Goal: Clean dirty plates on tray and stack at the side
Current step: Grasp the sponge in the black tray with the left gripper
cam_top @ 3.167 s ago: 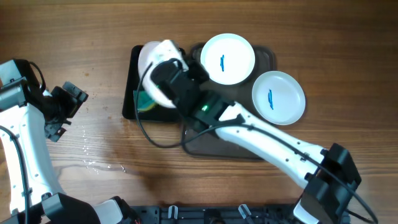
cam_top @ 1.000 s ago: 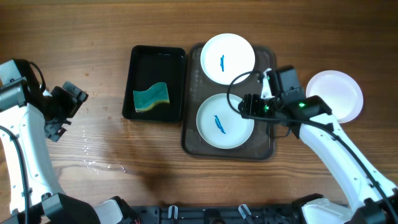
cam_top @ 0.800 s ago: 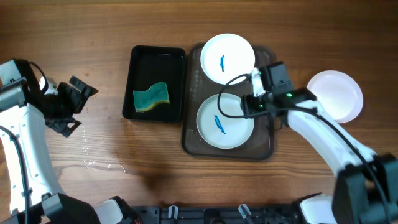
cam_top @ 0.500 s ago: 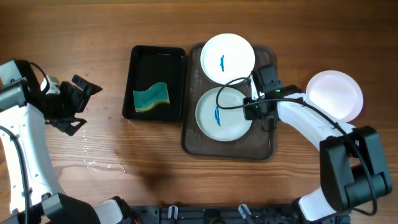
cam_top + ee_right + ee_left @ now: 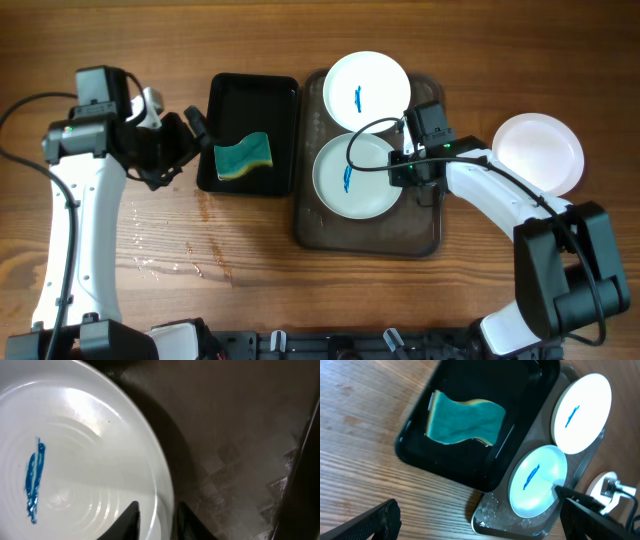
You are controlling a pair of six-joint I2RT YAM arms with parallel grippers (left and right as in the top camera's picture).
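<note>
Where the tray sits: the dark brown tray lies at the middle of the table, just right of a smaller black tray.
Far plate: the white far plate lies on the tray's far half, with a blue smear at its centre.
Near plate: the near plate lies on the tray's near half, just beside the far plate, and also has a blue smear.
Third plate: the third plate sits on the bare table, right of the tray and apart from it, its face plain white.
Sponge: a teal and yellow sponge lies inside the black tray.
Right end effector: the right end effector is at the near plate's right rim. Its gap is narrow, with one finger over the plate's face and one outside the rim. I cannot tell whether they pinch it.
Left end effector: the left end effector is spread wide and holds nothing, above the table at the black tray's left edge.
Table surface: wet patches lie near and left.
</note>
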